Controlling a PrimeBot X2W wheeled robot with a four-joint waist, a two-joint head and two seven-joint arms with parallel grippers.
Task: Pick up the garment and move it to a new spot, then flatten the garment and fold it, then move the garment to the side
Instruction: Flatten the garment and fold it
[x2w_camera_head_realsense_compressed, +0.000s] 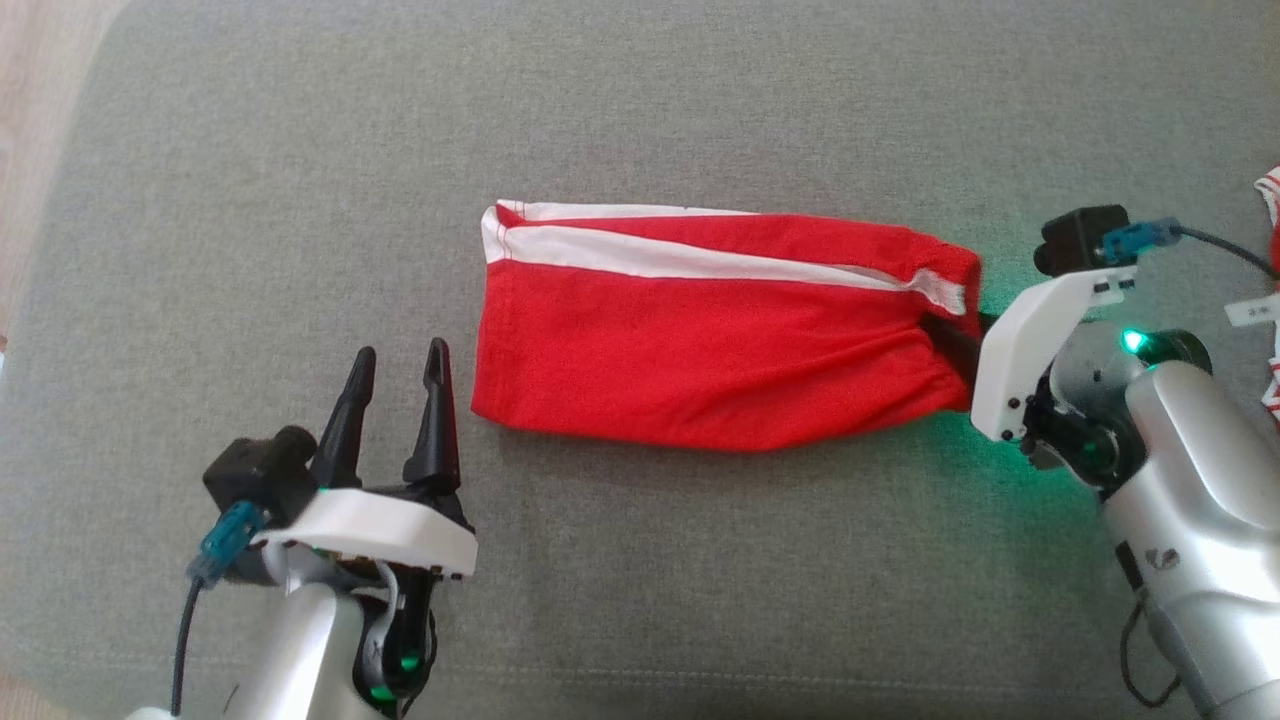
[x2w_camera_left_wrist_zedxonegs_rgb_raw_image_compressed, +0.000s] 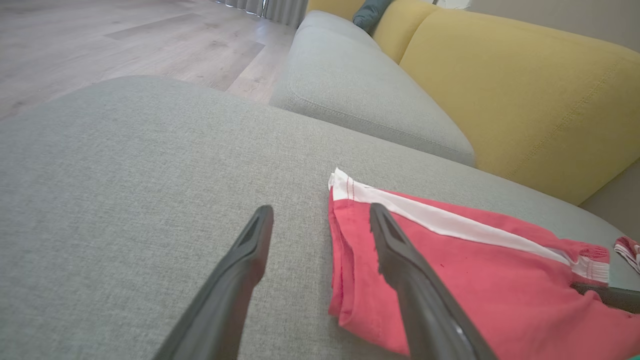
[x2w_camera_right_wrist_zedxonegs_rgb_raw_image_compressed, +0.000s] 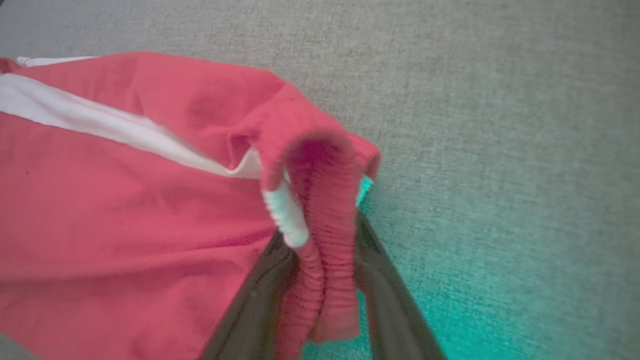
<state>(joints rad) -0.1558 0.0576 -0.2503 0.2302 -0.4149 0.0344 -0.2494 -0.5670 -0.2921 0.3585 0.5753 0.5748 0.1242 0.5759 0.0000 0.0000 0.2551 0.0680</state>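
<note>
The garment (x2w_camera_head_realsense_compressed: 700, 340) is a pair of red shorts with a white side stripe, lying folded flat along the grey sofa cushion (x2w_camera_head_realsense_compressed: 640, 120). At its right end my right gripper (x2w_camera_head_realsense_compressed: 958, 342) is shut on the gathered elastic waistband. In the right wrist view that waistband (x2w_camera_right_wrist_zedxonegs_rgb_raw_image_compressed: 327, 210) bunches between the two dark fingers (x2w_camera_right_wrist_zedxonegs_rgb_raw_image_compressed: 385, 295). My left gripper (x2w_camera_head_realsense_compressed: 400, 352) is open, just left of the garment's lower-left corner and apart from it. In the left wrist view its right finger (x2w_camera_left_wrist_zedxonegs_rgb_raw_image_compressed: 400, 255) stands in front of the garment's (x2w_camera_left_wrist_zedxonegs_rgb_raw_image_compressed: 480, 270) hem edge, with nothing between the fingers.
Another red-and-white cloth (x2w_camera_head_realsense_compressed: 1270, 200) lies at the right edge of the cushion. A yellow sofa back (x2w_camera_left_wrist_zedxonegs_rgb_raw_image_compressed: 525, 90) rises beyond the garment, with a second grey seat (x2w_camera_left_wrist_zedxonegs_rgb_raw_image_compressed: 360, 85) alongside. Wooden floor (x2w_camera_left_wrist_zedxonegs_rgb_raw_image_compressed: 125, 35) lies off the cushion's left side.
</note>
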